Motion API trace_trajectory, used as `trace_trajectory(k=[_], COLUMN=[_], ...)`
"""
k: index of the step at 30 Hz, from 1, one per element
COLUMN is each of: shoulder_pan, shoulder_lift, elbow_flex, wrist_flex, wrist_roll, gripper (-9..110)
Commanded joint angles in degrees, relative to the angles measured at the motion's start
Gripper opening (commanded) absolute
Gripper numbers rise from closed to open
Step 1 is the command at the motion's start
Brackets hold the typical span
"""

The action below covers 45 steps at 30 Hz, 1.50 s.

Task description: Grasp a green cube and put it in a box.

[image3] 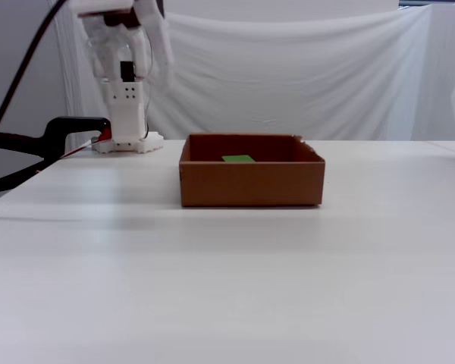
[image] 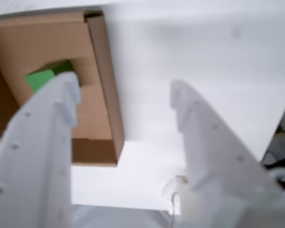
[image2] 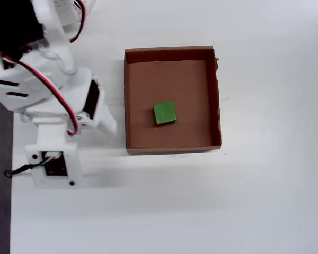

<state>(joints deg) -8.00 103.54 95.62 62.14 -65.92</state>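
The gripper (image: 126,99) is empty, fingers spread apart, raised outside the box (image2: 128,100). The green cube (image2: 165,113) lies on the box floor, beyond the left finger (image: 61,102) in the wrist view.

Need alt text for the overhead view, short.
A green cube sits near the middle of an open brown cardboard box on a white table. The white robot arm is at the left of the view, outside the box, its gripper holding nothing.
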Motion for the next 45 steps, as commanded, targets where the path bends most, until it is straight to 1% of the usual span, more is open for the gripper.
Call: trace_trajectory(k=[1,9,14,24,26,36,43,45], shoulder_pan=[3.78,8.00,9.32,10.20,9.76,9.76,10.11,10.11], shoulder_lift=[7.12,25.31,37.62,58.80,66.01,76.29,78.13,78.84], elbow_flex=[3.52,26.89,39.02,58.10,64.25,74.53,74.53,74.53], wrist_flex=[-0.44,-6.68,-4.83,0.18,2.02,5.45,8.53,9.14], wrist_roll=[-2.72,-5.01,-7.73,-8.44,-8.70,-8.79,-8.17,-8.09], gripper=[21,20,20,19,19,19,20,18])
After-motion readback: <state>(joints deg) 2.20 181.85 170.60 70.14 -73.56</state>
